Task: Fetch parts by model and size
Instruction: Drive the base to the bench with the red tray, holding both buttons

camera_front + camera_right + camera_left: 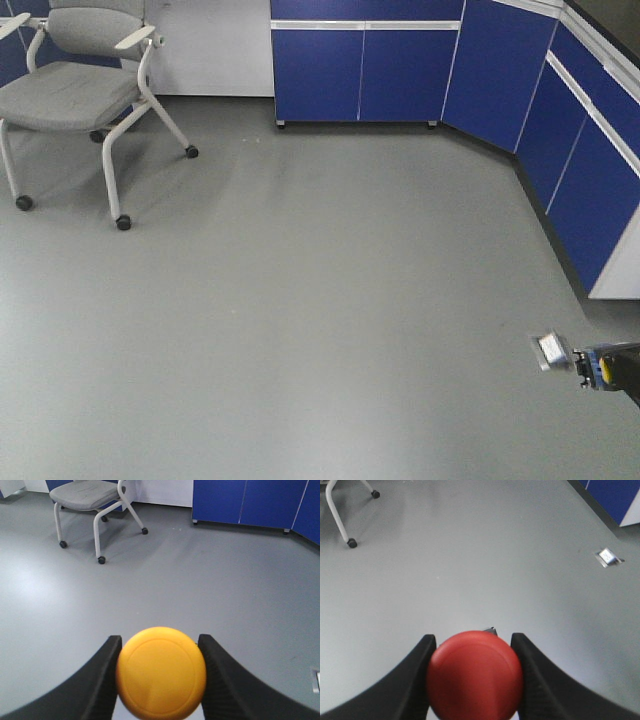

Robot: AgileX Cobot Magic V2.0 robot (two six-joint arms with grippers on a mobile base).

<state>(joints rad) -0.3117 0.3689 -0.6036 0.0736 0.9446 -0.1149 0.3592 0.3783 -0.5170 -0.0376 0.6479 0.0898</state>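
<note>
Plainly, grey floor [300, 300] spreads below; left gripper [472, 645] pinches the red mushroom-cap switch [475, 680] at bottom centre, right gripper [160, 644] the yellow push-button switch [161, 675] likewise; rounded caps may slip if the robot jolts

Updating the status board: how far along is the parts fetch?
Done: picking. In hand: red switch clamped in the left pincer, yellow switch in the right pincer, both over grey floor. Left: delivery; no drop-off spot is in view.
</note>
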